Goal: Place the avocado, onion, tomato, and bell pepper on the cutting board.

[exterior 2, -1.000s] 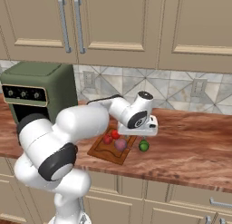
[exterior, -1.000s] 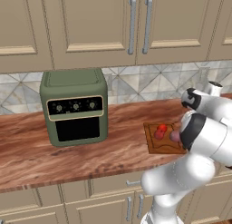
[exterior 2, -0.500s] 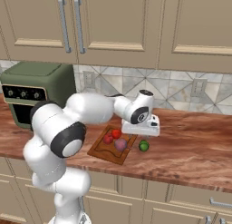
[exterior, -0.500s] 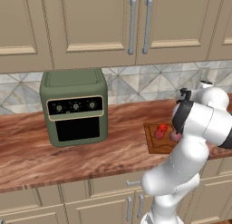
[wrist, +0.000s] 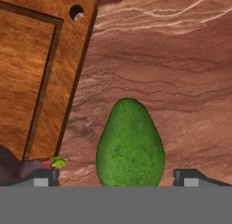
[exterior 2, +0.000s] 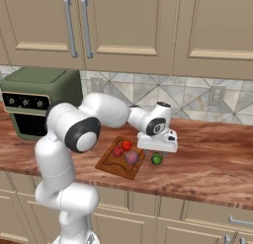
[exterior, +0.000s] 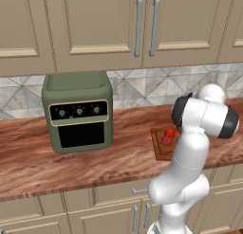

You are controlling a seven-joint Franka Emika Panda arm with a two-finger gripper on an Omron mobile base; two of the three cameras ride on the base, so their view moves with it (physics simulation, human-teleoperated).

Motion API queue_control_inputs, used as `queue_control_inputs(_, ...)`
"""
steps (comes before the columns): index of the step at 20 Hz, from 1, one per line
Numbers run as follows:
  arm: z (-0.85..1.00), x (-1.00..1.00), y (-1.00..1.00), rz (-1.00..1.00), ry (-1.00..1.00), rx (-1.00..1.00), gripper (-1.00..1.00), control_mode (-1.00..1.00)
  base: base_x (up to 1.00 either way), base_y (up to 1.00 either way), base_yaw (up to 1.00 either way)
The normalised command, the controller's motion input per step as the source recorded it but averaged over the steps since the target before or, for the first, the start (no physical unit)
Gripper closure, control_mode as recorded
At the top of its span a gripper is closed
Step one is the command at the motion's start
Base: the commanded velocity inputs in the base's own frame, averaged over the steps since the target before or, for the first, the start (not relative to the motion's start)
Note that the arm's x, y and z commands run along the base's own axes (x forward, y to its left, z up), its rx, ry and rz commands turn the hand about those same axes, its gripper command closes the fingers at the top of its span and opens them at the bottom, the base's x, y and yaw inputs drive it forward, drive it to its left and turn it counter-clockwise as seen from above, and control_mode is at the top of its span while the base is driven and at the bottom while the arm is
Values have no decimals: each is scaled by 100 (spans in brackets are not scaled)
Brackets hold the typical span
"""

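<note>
Countertop (exterior 2: 212,154): avocado (wrist: 130,143) beside cutting board (wrist: 27,78); onion (exterior 2: 131,157) probably on it.

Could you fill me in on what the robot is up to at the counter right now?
The arm is gathering produce onto the cutting board. The tomato, bell pepper and onion already sit on it. The avocado lies on the countertop beside the board, and the open gripper hangs right above it, fingertips on either side, not yet closed. Picking it up looks like the next move.
</note>
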Motion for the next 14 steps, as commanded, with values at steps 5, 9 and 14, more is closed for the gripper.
queue_control_inputs(5,-29,17,-1,0,5,-1,-100,-100,0,0,0)
queue_control_inputs(9,-36,3,-3,0,5,0,-100,-100,0,0,0)
queue_control_inputs(14,-28,0,0,0,5,0,100,-100,0,0,0)
